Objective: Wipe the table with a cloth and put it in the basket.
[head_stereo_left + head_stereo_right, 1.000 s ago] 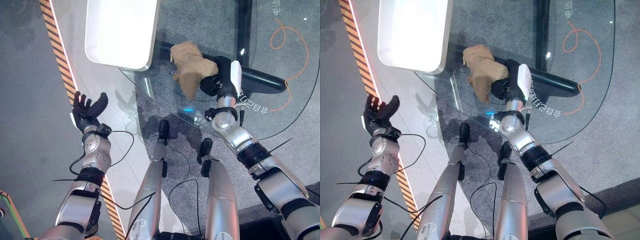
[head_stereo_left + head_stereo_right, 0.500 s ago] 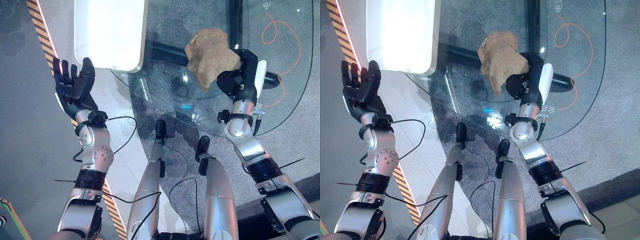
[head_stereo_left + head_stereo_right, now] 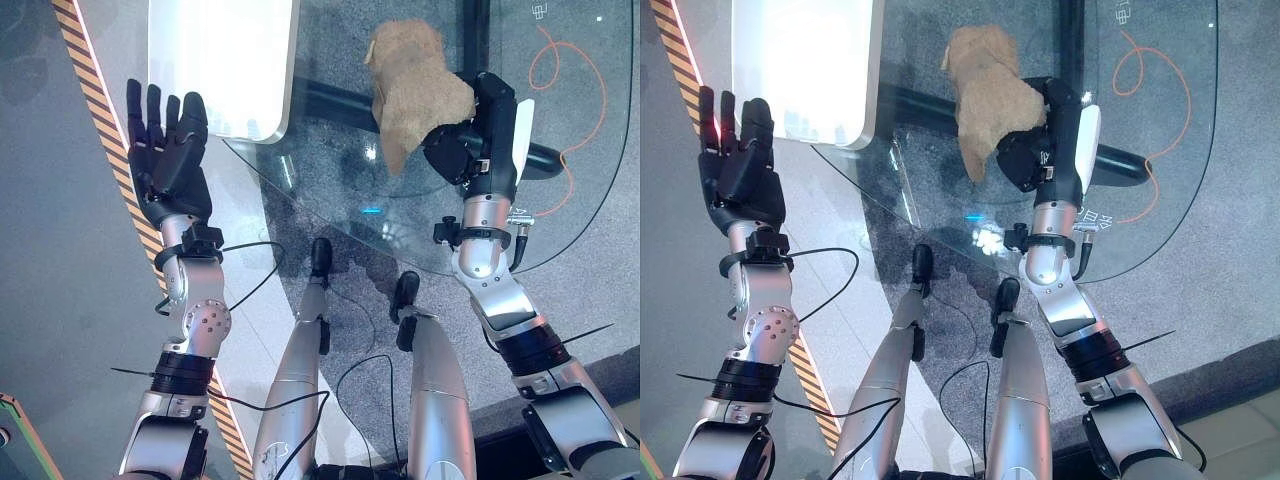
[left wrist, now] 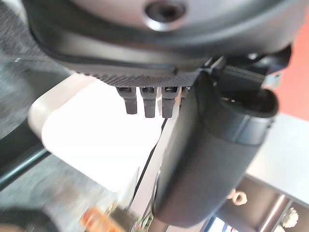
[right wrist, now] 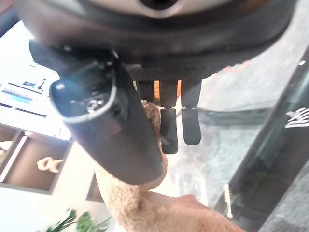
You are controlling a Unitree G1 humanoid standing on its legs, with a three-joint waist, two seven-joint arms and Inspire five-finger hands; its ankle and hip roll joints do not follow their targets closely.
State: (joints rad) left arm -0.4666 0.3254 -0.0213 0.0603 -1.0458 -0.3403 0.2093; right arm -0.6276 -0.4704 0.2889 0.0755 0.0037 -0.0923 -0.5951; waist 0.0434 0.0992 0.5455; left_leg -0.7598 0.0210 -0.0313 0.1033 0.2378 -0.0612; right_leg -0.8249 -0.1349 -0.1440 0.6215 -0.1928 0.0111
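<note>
Tan cloth (image 3: 415, 80) held up above glass desk (image 3: 330, 165), soft, light, limp; I'd keep hold at bunched edge. My right hand (image 3: 470, 150) pinches it, thumb curled over. Left hand (image 3: 165, 160) raised, fingers straight, empty. White basket (image 3: 225, 60) well apart.

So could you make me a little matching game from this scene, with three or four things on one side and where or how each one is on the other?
Things:
1. cloth
2. left hand
3. white tray
4. orange line

States:
A. looped, printed on the glass tabletop
B. raised with straight fingers, holding nothing
C. resting at the glass table's edge
D. tan, gripped by the right hand over the glass

Pairs: 1-D, 2-B, 3-C, 4-A
</note>
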